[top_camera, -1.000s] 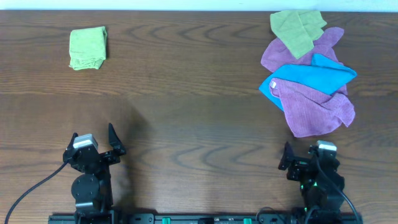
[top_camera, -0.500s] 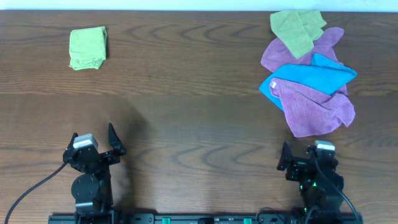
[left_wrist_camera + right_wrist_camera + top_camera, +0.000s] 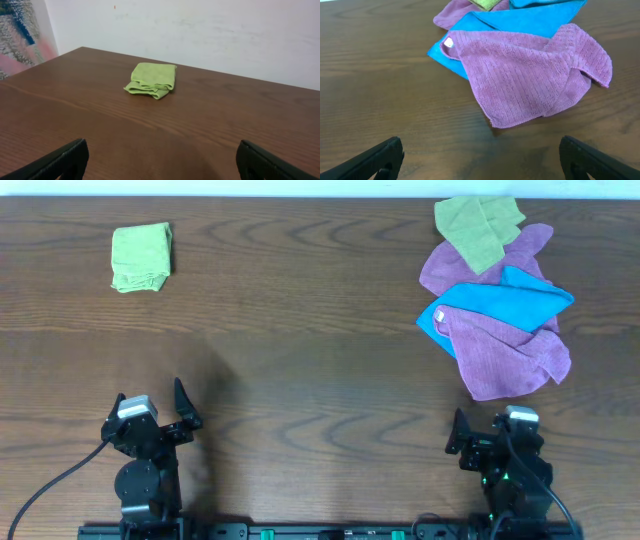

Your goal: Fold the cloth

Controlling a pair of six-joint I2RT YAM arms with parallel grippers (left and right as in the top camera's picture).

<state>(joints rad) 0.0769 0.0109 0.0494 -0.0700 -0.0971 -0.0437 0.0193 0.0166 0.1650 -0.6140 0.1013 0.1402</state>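
We see the lime-green cloth (image 3: 141, 257) lying at the far left of the brown wooden surface (image 3: 320, 330), well apart from both arms. It sits as a small, roughly square bundle, and in the left wrist view the cloth (image 3: 151, 79) shows stacked layers along its near edge, a bit rumpled. The left gripper (image 3: 150, 402) is at the near left edge, well above the wood, with its jaws spread wide and nothing between them. The left wrist view shows the same, with the left gripper (image 3: 162, 160) aimed toward the cloth. The right gripper (image 3: 497, 425) is at the near right edge, and its jaws are also spread wide with nothing held. In the right wrist view the right gripper (image 3: 482, 160) faces a pile of other cloths. That pile is at the far right: a ribbed purple cloth (image 3: 510, 355) nearest the arm lies partly over a blue cloth (image 3: 500, 298). Behind them is a second purple cloth (image 3: 470, 265), and an olive-green cloth (image 3: 478, 225) is on top at the far edge.
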